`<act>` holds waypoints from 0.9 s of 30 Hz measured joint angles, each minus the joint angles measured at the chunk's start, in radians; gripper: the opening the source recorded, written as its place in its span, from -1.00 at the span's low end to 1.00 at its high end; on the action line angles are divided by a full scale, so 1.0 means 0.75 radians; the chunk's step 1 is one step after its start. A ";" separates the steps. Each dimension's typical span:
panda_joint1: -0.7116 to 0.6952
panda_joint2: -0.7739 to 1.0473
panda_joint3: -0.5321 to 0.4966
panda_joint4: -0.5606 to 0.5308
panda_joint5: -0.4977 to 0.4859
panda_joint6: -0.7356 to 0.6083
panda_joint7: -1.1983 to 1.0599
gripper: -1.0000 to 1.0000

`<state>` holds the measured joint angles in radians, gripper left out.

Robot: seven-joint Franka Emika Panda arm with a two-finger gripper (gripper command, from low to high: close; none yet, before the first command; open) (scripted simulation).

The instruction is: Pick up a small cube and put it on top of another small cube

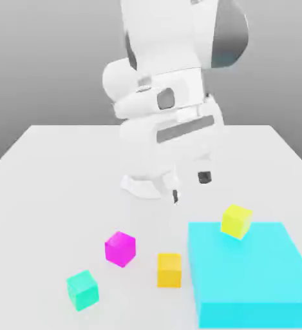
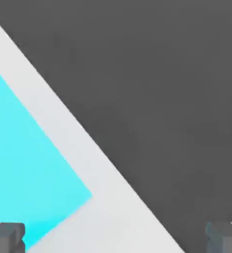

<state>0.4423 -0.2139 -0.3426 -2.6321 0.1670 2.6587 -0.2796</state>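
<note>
From my remote station I see first the white table (image 1: 50,167), which carries everything in the scene. Above its middle stands the white arm (image 1: 166,97), bent forward, and it hides part of the far side of the table.

The next largest thing is the flat cyan block (image 1: 250,277), which lies on the table at the exterior view's right, near the front edge. In the hand view the same cyan block (image 2: 28,163) appears as a wide bright surface, with the pale table (image 2: 113,197) beside it and a dark background behind the table edge.

The gripper (image 1: 189,185) hangs low under the arm, above the table and behind the cyan block, and it touches nothing. In the hand view the gripper (image 2: 116,239) has its two grey fingertips (image 2: 6,236) far from each other, at opposite sides of the picture, so the jaws are released and hold nothing.

Now the small cubes. The yellow cube (image 1: 236,221) sits on the cyan block near the middle of its far edge, a little tilted. The magenta cube (image 1: 120,249) rests on the table, to the left of the block. The orange cube (image 1: 169,269) is on the table just beside the block's left side, apart from it. The teal-green cube (image 1: 82,289) stands on the table nearest the front, left of the orange cube and well apart from it.
</note>
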 joint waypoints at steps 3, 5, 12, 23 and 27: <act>0.038 0.096 -0.019 -0.056 0.016 0.061 -0.174 0.00; 0.053 0.158 -0.023 -0.094 0.016 0.103 -0.281 0.00; 0.059 0.349 -0.029 -0.217 -0.110 0.253 -0.546 0.00; -0.129 0.630 0.224 -0.163 0.160 0.471 -0.781 0.00; -0.215 0.698 0.323 -0.153 0.213 0.524 -0.819 -1.00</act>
<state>0.2813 0.3100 -0.1002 -2.7468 0.3269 3.0520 -0.8936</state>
